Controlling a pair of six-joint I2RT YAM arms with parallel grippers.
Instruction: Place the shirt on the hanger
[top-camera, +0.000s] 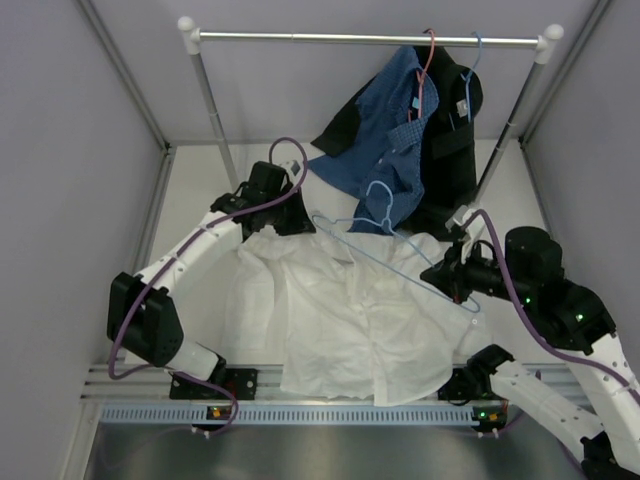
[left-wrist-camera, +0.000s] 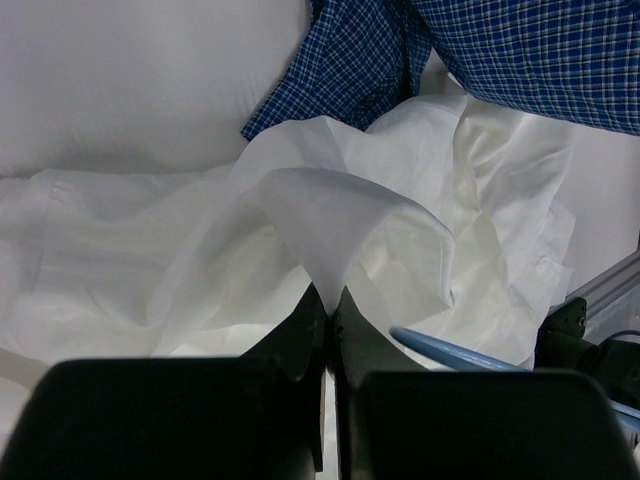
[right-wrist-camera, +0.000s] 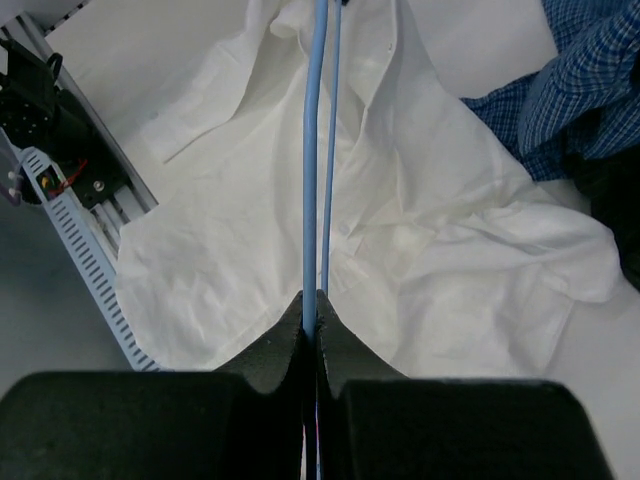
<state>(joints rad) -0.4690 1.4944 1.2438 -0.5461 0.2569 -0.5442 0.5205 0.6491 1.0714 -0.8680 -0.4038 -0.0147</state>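
Observation:
The white shirt (top-camera: 350, 320) lies spread on the table, collar toward the back. The thin light-blue hanger (top-camera: 385, 255) rests over its upper part, hook near the blue checked shirt. My left gripper (top-camera: 272, 222) is shut on a fold of the white shirt (left-wrist-camera: 330, 230) near the collar and lifts it into a peak. My right gripper (top-camera: 452, 280) is shut on the hanger's right end; in the right wrist view the blue wire (right-wrist-camera: 314, 160) runs straight out from between the fingers over the shirt (right-wrist-camera: 420, 240). The hanger's wire also shows in the left wrist view (left-wrist-camera: 460, 355).
A clothes rail (top-camera: 370, 38) stands at the back. On it hang a blue checked shirt (top-camera: 385, 140) on a red hanger and a black garment (top-camera: 450, 150) on a blue hanger. Grey walls close both sides. An aluminium rail (top-camera: 300, 410) runs along the near edge.

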